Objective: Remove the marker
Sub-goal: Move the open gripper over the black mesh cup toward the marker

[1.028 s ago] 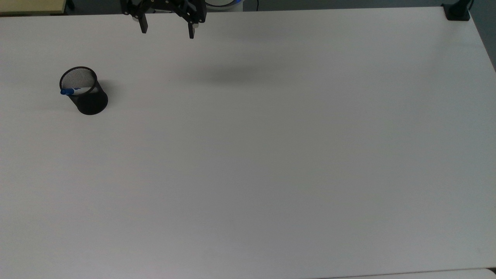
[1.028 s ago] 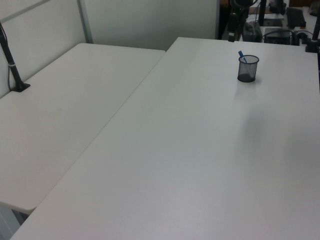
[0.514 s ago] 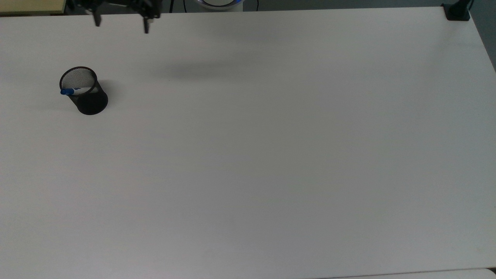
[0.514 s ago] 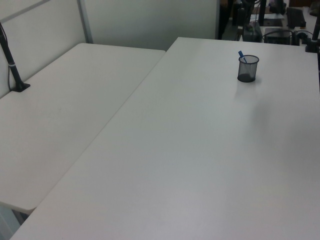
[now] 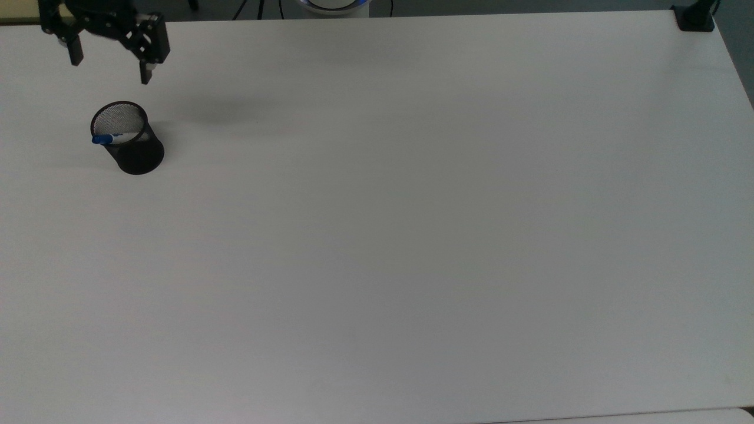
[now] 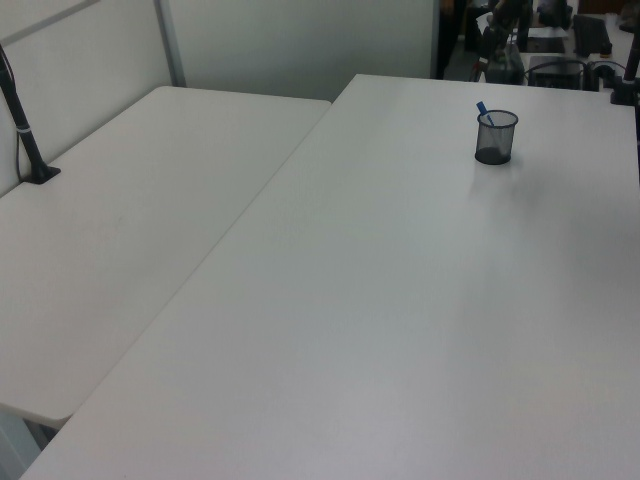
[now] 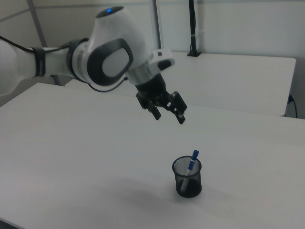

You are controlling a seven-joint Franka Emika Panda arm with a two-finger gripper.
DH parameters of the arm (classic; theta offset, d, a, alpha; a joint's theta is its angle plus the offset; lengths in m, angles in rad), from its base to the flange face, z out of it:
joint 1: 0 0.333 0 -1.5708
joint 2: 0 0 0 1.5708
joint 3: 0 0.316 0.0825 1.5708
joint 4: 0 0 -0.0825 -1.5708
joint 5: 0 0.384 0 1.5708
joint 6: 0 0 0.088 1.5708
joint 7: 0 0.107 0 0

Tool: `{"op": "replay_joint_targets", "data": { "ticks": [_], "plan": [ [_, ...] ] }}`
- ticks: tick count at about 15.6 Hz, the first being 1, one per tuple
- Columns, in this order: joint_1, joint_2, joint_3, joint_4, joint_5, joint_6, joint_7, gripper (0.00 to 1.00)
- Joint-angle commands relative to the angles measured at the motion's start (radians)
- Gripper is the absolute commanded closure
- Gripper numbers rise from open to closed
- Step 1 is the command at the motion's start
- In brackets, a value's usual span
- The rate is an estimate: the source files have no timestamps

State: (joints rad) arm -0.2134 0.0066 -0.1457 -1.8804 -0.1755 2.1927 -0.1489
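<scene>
Gripper (image 5: 109, 69) is seen with fingers spread apart and nothing held, hanging in the air above the table (image 5: 412, 235), near the cup (image 5: 131, 144) but apart from it. Marker (image 7: 191, 165) is stood tilted inside the black mesh cup, blue cap poking over the rim. In the top view, the cup is placed near the table's upper left corner.

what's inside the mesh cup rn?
One marker stands tilted inside the black mesh cup, its blue cap poking past the rim. Its lower end shows faintly through the mesh; the cup floor around it is too dark to read. The open gripper hangs apart from it.
</scene>
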Motion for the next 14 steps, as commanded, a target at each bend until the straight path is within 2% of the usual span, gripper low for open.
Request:
{"op": "replay_joint_targets", "data": {
  "ticks": [1,6,10,14],
  "plan": [
    [-0.003,0.002,-0.047,-0.106,-0.010,0.154,0.012,0.00],
    [-0.017,0.101,-0.063,-0.152,-0.006,0.347,0.093,0.03],
    [-0.018,0.144,-0.061,-0.151,-0.001,0.412,0.138,0.11],
    [-0.020,0.170,-0.063,-0.145,0.005,0.426,0.143,0.37]
  ]
}}
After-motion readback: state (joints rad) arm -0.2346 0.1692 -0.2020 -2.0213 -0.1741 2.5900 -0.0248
